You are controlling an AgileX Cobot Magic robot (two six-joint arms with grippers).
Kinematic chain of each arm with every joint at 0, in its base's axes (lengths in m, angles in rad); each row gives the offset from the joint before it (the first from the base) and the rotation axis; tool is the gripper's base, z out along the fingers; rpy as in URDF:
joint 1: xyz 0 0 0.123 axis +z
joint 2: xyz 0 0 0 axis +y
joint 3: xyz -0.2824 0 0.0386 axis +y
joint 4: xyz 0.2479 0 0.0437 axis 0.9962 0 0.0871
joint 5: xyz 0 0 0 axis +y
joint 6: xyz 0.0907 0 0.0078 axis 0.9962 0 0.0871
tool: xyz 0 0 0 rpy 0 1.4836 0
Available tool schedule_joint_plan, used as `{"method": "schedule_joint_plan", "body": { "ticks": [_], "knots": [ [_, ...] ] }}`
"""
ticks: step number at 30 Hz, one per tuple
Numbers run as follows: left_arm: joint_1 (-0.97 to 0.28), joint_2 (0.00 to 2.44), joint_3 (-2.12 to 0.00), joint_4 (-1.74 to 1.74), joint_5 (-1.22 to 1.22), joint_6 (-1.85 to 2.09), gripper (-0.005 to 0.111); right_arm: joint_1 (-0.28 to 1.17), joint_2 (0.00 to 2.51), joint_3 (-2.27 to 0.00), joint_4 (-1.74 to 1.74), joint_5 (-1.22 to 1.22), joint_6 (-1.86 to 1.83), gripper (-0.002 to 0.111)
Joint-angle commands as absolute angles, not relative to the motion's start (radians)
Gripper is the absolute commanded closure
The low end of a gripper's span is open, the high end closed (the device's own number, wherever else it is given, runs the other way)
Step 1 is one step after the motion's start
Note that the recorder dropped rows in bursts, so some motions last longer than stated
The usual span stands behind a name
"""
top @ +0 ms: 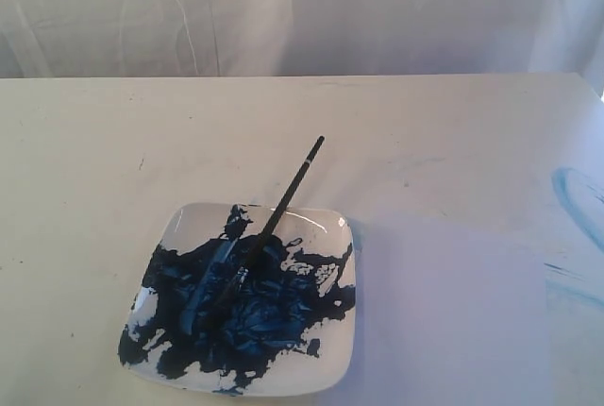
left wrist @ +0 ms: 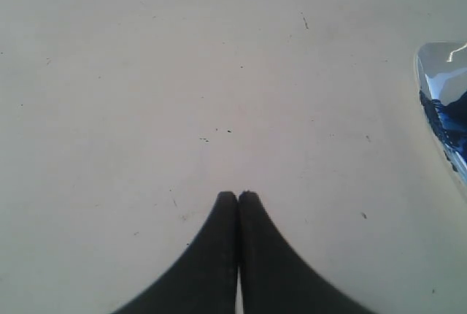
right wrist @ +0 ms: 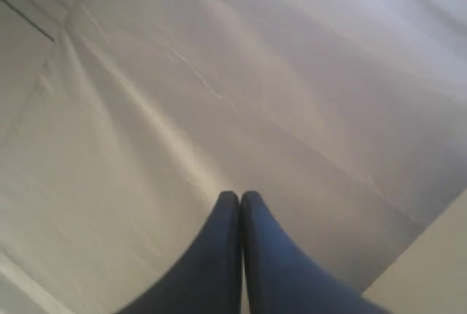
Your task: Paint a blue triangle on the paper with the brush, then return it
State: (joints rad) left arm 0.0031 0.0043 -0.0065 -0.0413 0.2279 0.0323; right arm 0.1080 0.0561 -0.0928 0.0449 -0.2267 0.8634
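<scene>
The black brush [top: 274,220] lies slanted across the white square dish [top: 332,368], bristles down in the dark blue paint, handle sticking out over the far rim. Right of the dish lies the white paper [top: 444,316], blank; no blue triangle shows on it. Neither gripper appears in the exterior view. In the left wrist view my left gripper [left wrist: 238,196] is shut on nothing above bare table, with the dish's edge [left wrist: 438,73] off to one side. My right gripper [right wrist: 240,196] is also shut and empty, pointing at a creased white cloth backdrop [right wrist: 241,73].
Faint light-blue smears [top: 578,200] mark the table at the far right. A white cloth backdrop [top: 283,9] hangs behind the table's far edge. The cream table [top: 113,142] spreads left of and behind the dish.
</scene>
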Motion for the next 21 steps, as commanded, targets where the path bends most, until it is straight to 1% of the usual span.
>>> {"method": "schedule_joint_plan", "body": {
  "ticks": [1,2,3,4,5,7,9,12,16,21],
  "knots": [
    [-0.003,0.0,0.0,-0.052,0.229,0.026,0.107,0.228,0.418,-0.476,-0.278,0.11,0.916,0.108],
    [-0.003,0.0,0.0,-0.052,0.229,0.026,0.107,0.275,0.488,-0.541,-0.246,0.186,0.85,0.108],
    [-0.003,0.0,0.0,-0.052,0.229,0.026,0.107,0.356,0.599,-0.634,-0.14,0.292,0.686,0.108],
    [-0.003,0.0,0.0,-0.052,0.229,0.026,0.107,0.417,0.685,-0.692,0.022,0.336,0.493,0.108],
    [-0.003,0.0,0.0,-0.052,0.229,0.026,0.107,0.508,0.844,-0.786,0.243,0.381,0.195,0.108],
    [-0.003,0.0,0.0,-0.052,0.229,0.026,0.107,0.58,1.043,-0.895,0.327,0.445,0.058,0.108],
    [-0.003,0.0,0.0,-0.052,0.229,0.026,0.107,0.638,1.276,-1.028,0.252,0.476,0.096,0.108],
    [-0.003,0.0,0.0,-0.052,0.229,0.026,0.107,0.688,1.466,-1.131,0.132,0.47,0.226,0.108],
    [-0.003,0.0,0.0,-0.052,0.229,0.026,0.107,0.737,1.678,-1.276,0.028,0.464,0.366,0.108],
    [-0.003,0.0,0.0,-0.052,0.229,0.026,0.107,0.727,1.83,-1.351,0.028,0.422,0.428,0.108]
  ]
}}
